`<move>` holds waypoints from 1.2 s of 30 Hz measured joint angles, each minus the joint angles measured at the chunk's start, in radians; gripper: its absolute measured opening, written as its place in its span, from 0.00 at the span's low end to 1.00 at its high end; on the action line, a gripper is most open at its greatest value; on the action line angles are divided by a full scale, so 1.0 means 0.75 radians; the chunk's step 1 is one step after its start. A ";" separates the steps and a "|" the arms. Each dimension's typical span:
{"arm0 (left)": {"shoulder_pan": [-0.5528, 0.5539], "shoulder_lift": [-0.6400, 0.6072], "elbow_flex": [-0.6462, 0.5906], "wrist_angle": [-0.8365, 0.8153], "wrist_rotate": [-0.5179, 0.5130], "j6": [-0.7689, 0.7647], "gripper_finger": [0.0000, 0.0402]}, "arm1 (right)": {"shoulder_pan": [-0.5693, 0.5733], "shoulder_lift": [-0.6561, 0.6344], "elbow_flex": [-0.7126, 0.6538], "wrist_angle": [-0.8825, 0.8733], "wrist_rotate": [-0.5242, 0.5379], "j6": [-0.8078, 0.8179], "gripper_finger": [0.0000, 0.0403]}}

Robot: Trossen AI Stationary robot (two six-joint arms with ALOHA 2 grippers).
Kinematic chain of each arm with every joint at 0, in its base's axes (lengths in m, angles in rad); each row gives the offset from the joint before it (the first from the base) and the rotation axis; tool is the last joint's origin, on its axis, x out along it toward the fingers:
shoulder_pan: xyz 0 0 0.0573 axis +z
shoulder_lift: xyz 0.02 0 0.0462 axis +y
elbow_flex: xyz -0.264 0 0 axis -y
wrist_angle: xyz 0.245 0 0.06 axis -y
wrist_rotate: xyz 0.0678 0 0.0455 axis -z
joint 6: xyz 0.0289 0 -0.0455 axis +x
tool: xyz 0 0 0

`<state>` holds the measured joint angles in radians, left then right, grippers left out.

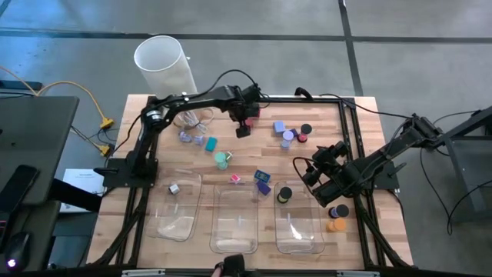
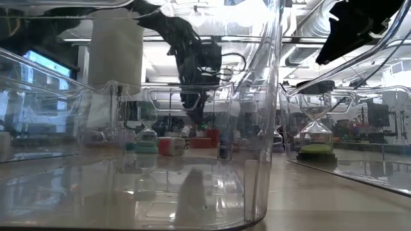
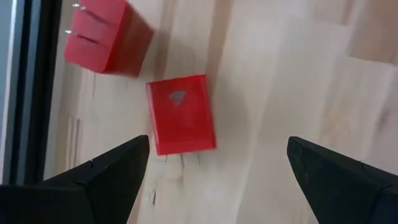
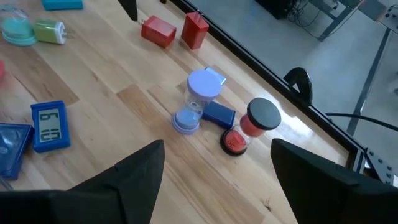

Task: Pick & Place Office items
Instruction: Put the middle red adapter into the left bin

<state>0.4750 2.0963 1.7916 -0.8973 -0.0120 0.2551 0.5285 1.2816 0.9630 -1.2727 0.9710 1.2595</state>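
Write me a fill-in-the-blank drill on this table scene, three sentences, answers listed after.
1. The left gripper hovers with open fingers over a ____ plug block.
2. The purple hourglass stands upright beside a black-capped ____ hourglass.
3. Along the table's near edge sit ____ clear trays.

Answers: red; red; three
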 joint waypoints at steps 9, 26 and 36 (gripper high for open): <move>0.004 0.064 -0.001 0.041 -0.007 -0.053 0.93 | 0.000 0.000 0.000 0.002 0.005 -0.009 0.70; 0.041 0.123 0.000 0.106 -0.043 -0.212 0.93 | -0.002 0.001 -0.122 0.087 -0.002 -0.010 0.70; 0.036 0.125 0.000 0.099 -0.045 -0.209 0.92 | -0.002 0.001 -0.123 0.088 -0.002 -0.010 0.70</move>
<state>0.5024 2.1899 1.7916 -0.8234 -0.0455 0.0984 0.5274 1.2819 0.8711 -1.2068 0.9695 1.2522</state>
